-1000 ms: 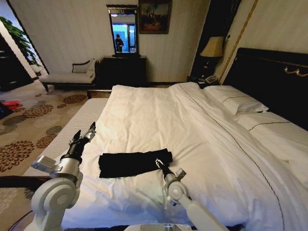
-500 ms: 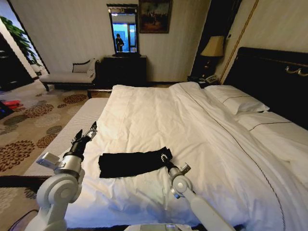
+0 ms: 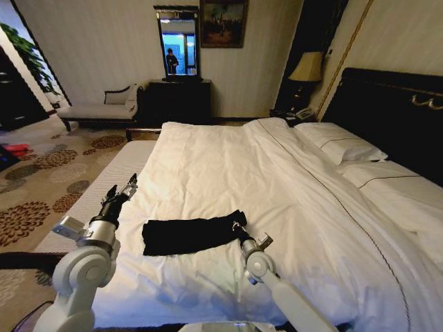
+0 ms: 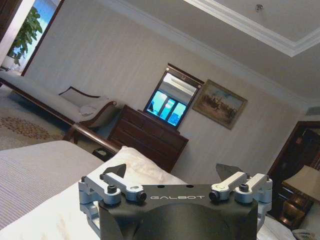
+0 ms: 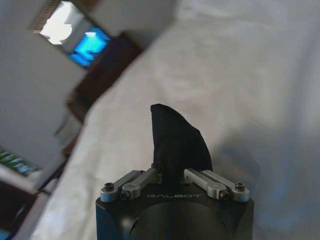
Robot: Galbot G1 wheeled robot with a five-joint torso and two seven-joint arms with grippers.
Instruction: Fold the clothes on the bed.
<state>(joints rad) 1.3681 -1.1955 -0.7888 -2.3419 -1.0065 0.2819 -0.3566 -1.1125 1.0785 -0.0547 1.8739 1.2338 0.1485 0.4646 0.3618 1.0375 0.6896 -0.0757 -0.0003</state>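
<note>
The clothes lie as a long black folded strip on the white bed, near its foot end. My right gripper sits at the strip's right end. In the right wrist view its fingers are pinched together on a peak of the black clothes, so it is shut on them. My left gripper hovers left of the clothes, above the bed's left edge, apart from the fabric. In the left wrist view the left gripper is open with nothing between its fingers.
White pillows and a dark headboard are at the right. A lamp stands on the nightstand. A dark dresser with a mirror and a pale chaise longue line the far wall. Patterned carpet lies left.
My right gripper moved up and slightly right along the clothes' right end and now holds it pinched. The left arm shifted only a little.
</note>
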